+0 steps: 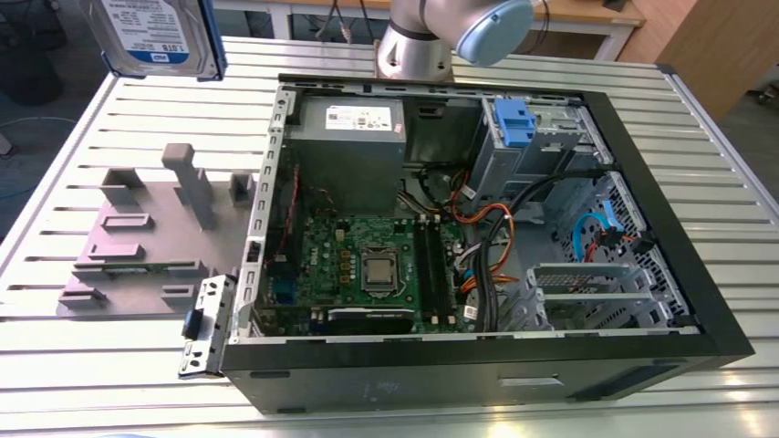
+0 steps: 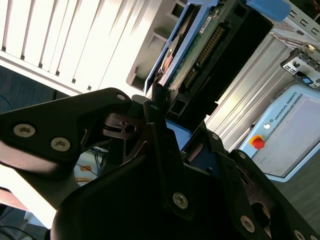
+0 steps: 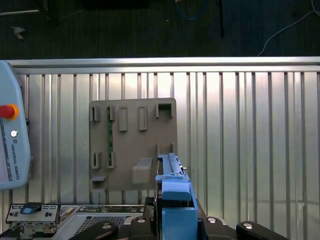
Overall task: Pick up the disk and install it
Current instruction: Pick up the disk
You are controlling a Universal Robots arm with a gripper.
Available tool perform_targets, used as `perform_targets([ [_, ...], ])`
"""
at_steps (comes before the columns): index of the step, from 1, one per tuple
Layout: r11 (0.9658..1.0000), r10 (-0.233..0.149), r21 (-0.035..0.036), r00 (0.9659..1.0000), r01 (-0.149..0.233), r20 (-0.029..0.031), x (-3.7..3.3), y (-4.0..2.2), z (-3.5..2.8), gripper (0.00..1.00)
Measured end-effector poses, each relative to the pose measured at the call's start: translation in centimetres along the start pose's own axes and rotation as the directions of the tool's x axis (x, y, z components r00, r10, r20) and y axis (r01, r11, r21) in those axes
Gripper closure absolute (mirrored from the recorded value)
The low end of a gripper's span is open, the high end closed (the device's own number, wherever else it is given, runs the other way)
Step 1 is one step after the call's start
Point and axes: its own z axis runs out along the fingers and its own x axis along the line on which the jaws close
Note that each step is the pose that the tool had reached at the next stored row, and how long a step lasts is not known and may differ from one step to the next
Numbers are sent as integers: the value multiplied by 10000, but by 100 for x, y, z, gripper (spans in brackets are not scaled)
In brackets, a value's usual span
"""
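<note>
Disk (image 1: 156,35): pinched edge-on by hand (image 2: 165,100), aloft over slatted tabletop (image 1: 122,119), apart from open computer case (image 1: 487,374).

The slatted metal table (image 1: 122,365) takes bright light, its ribs shining pale and, in the second wrist view, glaring almost white. Past the table's edge in the first wrist view lies a dark floor (image 3: 125,30) with loose cables (image 3: 287,27) trailing over it, one blue and one pale. In the exterior view a wooden desk (image 1: 572,15) with white legs stands just beyond the table's far edge, and a tall wooden panel (image 1: 718,46) rises beside its far corner at the exterior view's right.
</note>
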Motion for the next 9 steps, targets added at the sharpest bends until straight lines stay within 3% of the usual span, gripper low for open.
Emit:
perform_targets([
  [9,10000,0,1,10000,0,1,-1,-48,0,63],
])
